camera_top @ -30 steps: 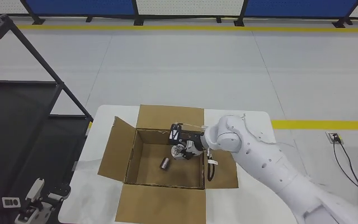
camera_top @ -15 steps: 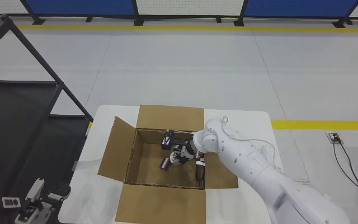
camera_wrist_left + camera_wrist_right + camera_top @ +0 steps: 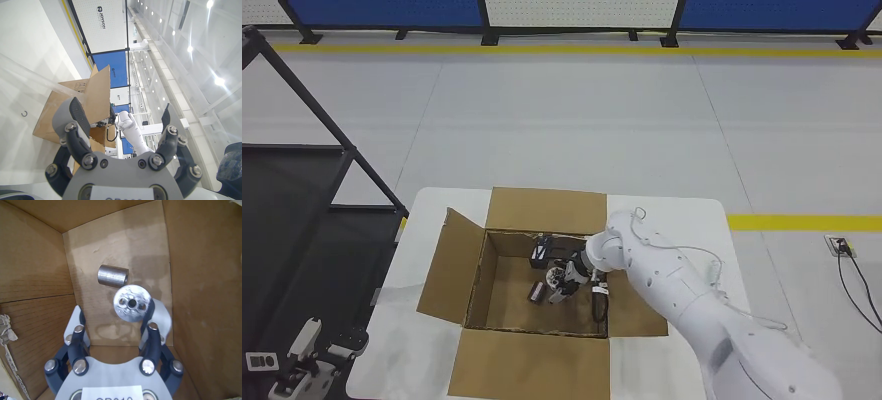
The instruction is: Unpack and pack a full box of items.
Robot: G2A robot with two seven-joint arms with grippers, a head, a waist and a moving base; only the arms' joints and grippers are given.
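We've got the right gripper [image 3: 115, 306] down inside the cardboard box [image 3: 34, 275], jaws spread wide, with a round metal disc [image 3: 131, 303] right by one finger. A steel cylinder [image 3: 113, 278] lies on the box floor just beyond. The left gripper [image 3: 122, 106] hangs off beside the tabletop [image 3: 682, 215], jaws open too.

Matt brown corrugated cardboard box [image 3: 198, 275], smooth dull grey metal cylinder [image 3: 112, 278], rough pitted silvery metal disc [image 3: 131, 303]
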